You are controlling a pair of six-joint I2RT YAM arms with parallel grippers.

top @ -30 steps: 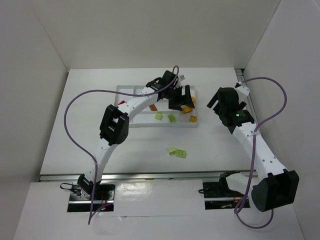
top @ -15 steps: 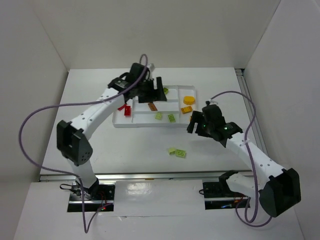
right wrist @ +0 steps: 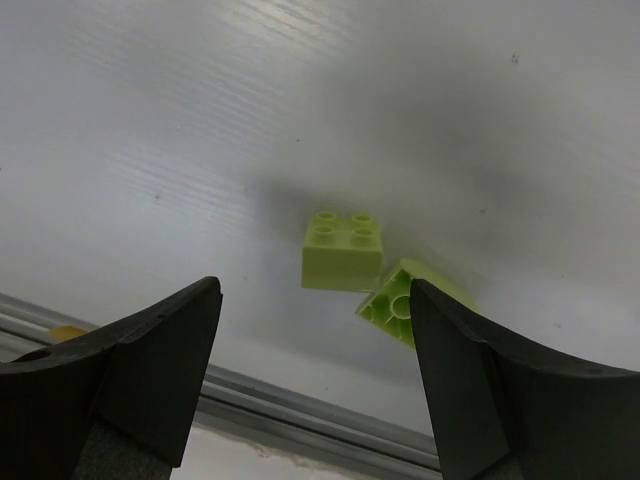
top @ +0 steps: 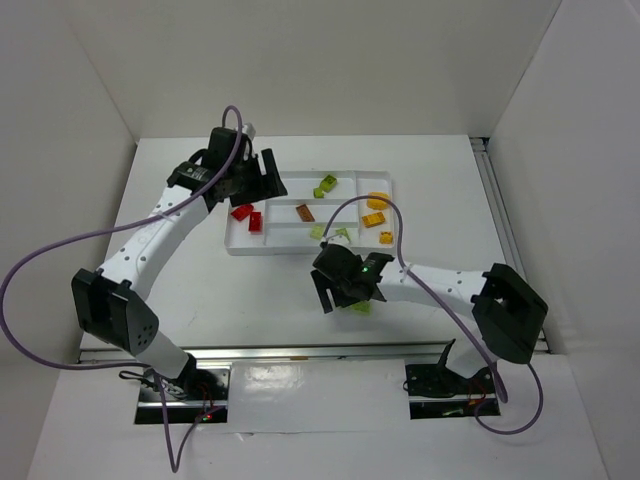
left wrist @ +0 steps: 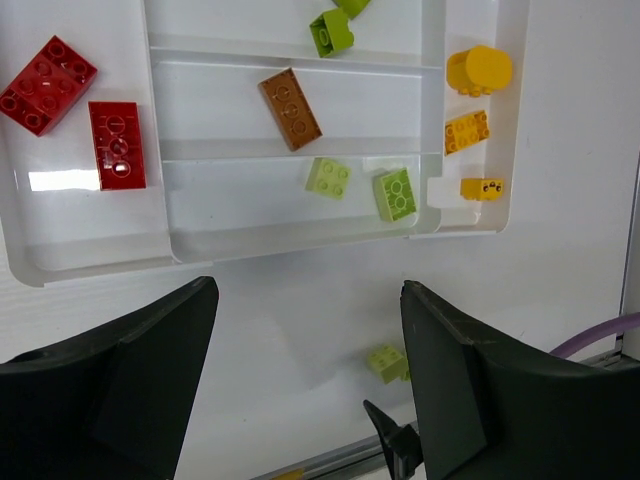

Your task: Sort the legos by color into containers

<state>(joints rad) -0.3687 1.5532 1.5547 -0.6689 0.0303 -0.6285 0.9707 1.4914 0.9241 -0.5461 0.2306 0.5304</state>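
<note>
Holding the right gripper [right wrist: 312, 320] low over the table [right wrist: 200, 120], jaws spread wide and gripping nothing, framing two loose lime green legos [right wrist: 342, 250] lying against each other, one studs up, the other tipped with its hollow underside showing. Likely lining up to close around the upright one, both sitting outside the tray [left wrist: 90, 268], in front of its near wall and close to the table's front edge. Holding the left gripper [left wrist: 308, 300] raised above the tray's left side, jaws likewise parted and carrying nothing, probably standing clear of the other arm while looking down over every compartment.

Finding in the left compartment two red bricks [left wrist: 117, 145] lying flat side by side. Finding in the three middle rows green pieces [left wrist: 332, 32] at the far one, a lone brown-orange brick [left wrist: 290, 108] in the centre one, two lime bricks [left wrist: 328, 176] in the near one. Finding in the right compartment a round yellow piece [left wrist: 478, 70], an orange-yellow brick [left wrist: 466, 131] and a small yellow brick [left wrist: 482, 187] in a line. Reading the colours as mostly grouped, with green split across two rows and the brown-orange brick apart from the yellows
</note>
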